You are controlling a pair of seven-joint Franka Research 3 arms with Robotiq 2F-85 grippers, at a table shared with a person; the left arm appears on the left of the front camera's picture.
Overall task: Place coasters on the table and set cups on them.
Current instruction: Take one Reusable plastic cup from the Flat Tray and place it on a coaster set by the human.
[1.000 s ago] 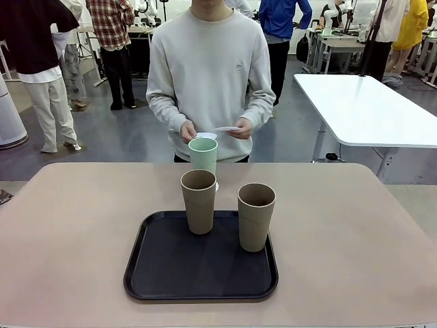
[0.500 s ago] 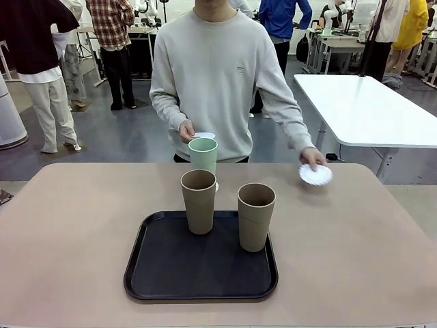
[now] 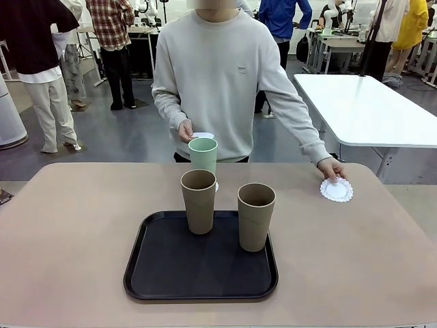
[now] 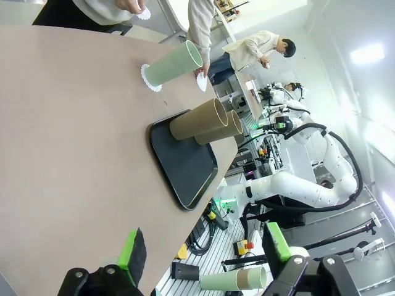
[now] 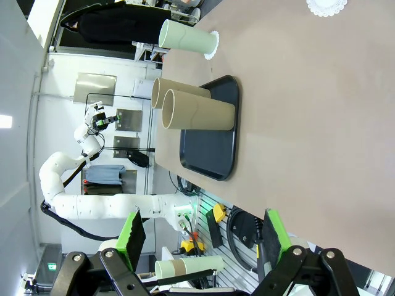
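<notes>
While the person's hand (image 3: 332,168) rests on a coaster (image 3: 338,191) at the tabletop (image 3: 82,225) far right, your left gripper (image 4: 203,250) and right gripper (image 5: 202,237) show jaws released; the mint cup (image 3: 203,155) stands on another coaster (image 4: 147,79).

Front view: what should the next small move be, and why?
Probably the right gripper, open, reaches for the right-hand tan cup on the tray: a bare coaster lies on the table to its right, though the person's hand is on it, so wait first.
</notes>
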